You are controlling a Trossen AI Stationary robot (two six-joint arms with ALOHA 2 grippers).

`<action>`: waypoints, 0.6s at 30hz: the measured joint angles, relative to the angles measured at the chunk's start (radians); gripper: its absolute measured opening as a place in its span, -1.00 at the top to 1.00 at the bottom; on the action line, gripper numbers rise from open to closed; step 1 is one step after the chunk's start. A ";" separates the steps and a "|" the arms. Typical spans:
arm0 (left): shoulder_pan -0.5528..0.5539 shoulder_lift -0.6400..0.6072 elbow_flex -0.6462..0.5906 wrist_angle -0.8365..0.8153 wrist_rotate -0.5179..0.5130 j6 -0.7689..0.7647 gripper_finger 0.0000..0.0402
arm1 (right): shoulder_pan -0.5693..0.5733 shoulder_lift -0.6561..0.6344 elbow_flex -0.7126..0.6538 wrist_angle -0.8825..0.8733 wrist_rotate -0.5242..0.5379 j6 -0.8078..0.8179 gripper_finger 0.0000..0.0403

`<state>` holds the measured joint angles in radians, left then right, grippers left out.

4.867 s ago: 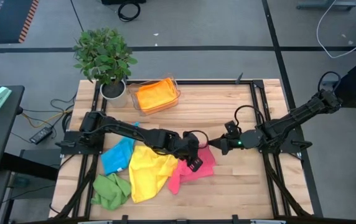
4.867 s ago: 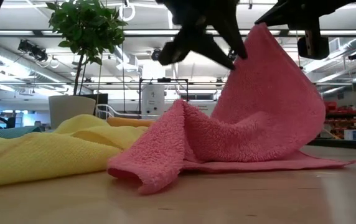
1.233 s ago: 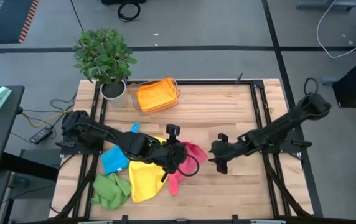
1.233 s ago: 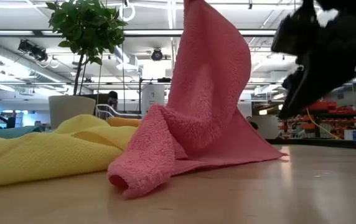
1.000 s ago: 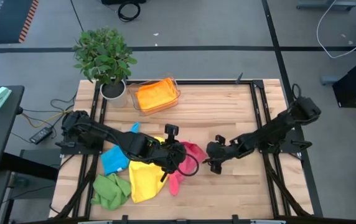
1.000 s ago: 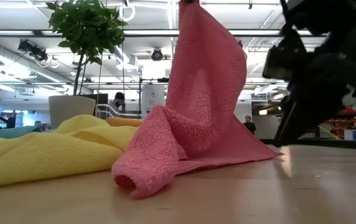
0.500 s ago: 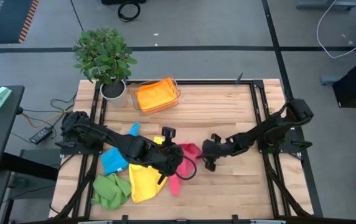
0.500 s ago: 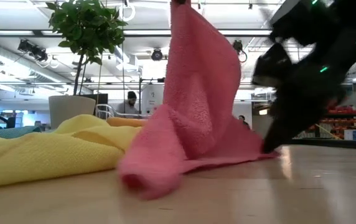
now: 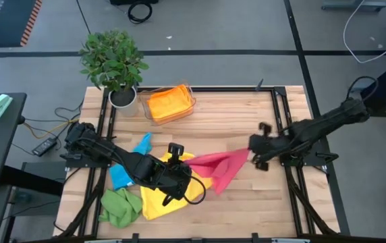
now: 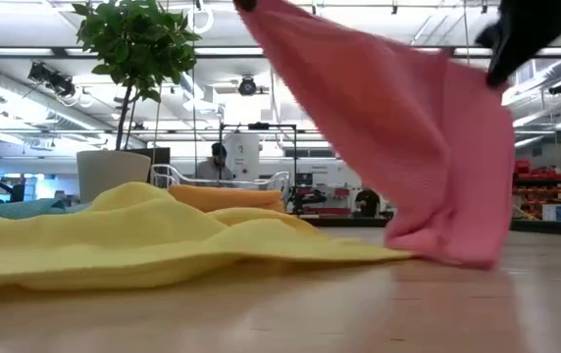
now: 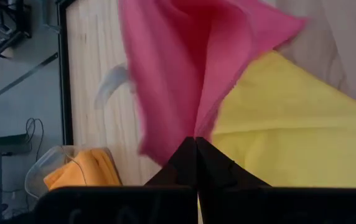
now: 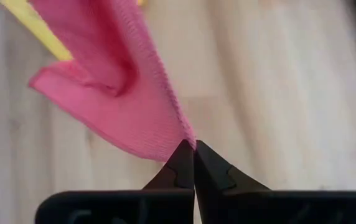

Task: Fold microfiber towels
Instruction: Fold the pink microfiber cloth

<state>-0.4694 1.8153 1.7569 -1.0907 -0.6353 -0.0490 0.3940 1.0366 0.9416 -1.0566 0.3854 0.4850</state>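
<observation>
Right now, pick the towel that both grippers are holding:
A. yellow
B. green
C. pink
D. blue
C: the pink towel hangs stretched in the air between the left gripper and the right gripper, each shut on a corner of it; the others lie on the table.

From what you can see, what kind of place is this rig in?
Probably a robotics lab or open workshop. The low view shows an industrial ceiling with strip lights and equipment racks behind the wooden table. From above: grey floor with loose cables.
</observation>
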 joint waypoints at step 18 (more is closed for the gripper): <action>0.114 0.000 0.000 0.037 -0.017 -0.076 0.96 | -0.192 0.126 0.563 -0.466 0.001 -0.323 1.00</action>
<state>-0.3555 1.8156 1.7573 -1.0540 -0.6524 -0.1245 0.2020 1.1623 1.5051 -1.5224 0.3861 0.1622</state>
